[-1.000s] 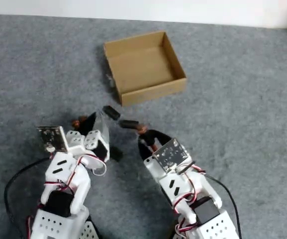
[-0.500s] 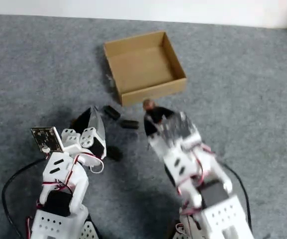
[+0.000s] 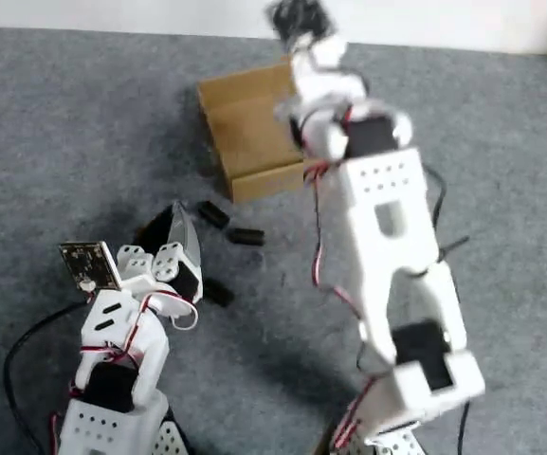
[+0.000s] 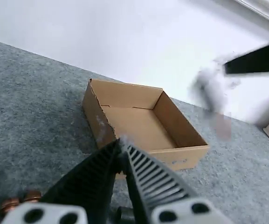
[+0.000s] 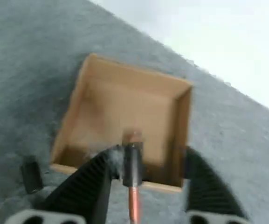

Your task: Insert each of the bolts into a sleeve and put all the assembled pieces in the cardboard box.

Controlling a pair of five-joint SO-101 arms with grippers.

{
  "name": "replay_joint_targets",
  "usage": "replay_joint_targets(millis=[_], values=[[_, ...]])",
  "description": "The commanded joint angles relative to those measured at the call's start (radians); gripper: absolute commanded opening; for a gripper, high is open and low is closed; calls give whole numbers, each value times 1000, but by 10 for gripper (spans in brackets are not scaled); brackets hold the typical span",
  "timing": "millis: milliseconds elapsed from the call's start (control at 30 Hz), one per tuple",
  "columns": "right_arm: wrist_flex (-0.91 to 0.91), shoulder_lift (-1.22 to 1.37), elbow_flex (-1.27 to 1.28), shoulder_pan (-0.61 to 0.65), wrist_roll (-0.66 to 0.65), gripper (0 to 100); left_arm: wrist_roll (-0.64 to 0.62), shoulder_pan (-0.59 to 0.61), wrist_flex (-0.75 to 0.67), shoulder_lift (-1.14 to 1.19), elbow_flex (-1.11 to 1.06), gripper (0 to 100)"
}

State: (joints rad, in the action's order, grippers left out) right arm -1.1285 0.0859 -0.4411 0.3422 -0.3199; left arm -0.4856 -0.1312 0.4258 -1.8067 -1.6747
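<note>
My right arm (image 3: 387, 218) stretches from the near edge of the bench (image 3: 510, 190) out over the one cardboard box (image 3: 245, 114), which sits close to the far edge, about midway along it. My right jaws hang above the box and stand parted. In my right wrist view one finger (image 5: 94, 184) has the single assembled piece (image 5: 132, 163) running alongside it. The piece is a black sleeve with a copper bolt through it, and copper shows at both ends. The other finger is apart from the piece, with the box's floor showing in the gap. The blur keeps me from telling whether the piece truly touches that first finger. My left arm (image 3: 121, 332) is by the near left corner of the bench. My left jaws are clenched, tip against tip, and point toward the box. I count three loose sleeves lying on the bench between the box and the near edge. The first sleeve (image 3: 213, 214) is just short of the box's near wall, the second sleeve (image 3: 246, 236) is just beside the first, and the third sleeve (image 3: 219, 293) lies nearer the near edge, beside my left arm. In my left wrist view I count two bolts (image 4: 9, 204) (image 4: 32, 196), their copper heads side by side on the bench next to my left jaws.
</note>
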Motion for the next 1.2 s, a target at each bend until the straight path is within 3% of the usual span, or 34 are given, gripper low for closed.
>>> replay_joint_targets(millis=[0, 67, 500, 600, 767, 1033, 1167], values=[[-173, 108, -294, -47, -8, 635, 3, 12, -29, -2, -12, 7], [-259, 145, -367, -48, -6, 677, 3, 12, -29, -2, -12, 7], [-636, 116, -728, -8, 63, 677, 3, 8, -28, -2, -12, 7], [-639, 42, -745, 24, 95, 677, 3, 5, -23, -2, -12, 8], [-638, -174, -507, 85, 123, 677, 3, 5, -23, -2, -12, 8], [-556, -650, 87, 194, 115, 677, 3, 10, -21, -2, -10, 9], [-432, -831, 526, 193, -26, 677, 3, 16, -21, -2, -2, 10]])
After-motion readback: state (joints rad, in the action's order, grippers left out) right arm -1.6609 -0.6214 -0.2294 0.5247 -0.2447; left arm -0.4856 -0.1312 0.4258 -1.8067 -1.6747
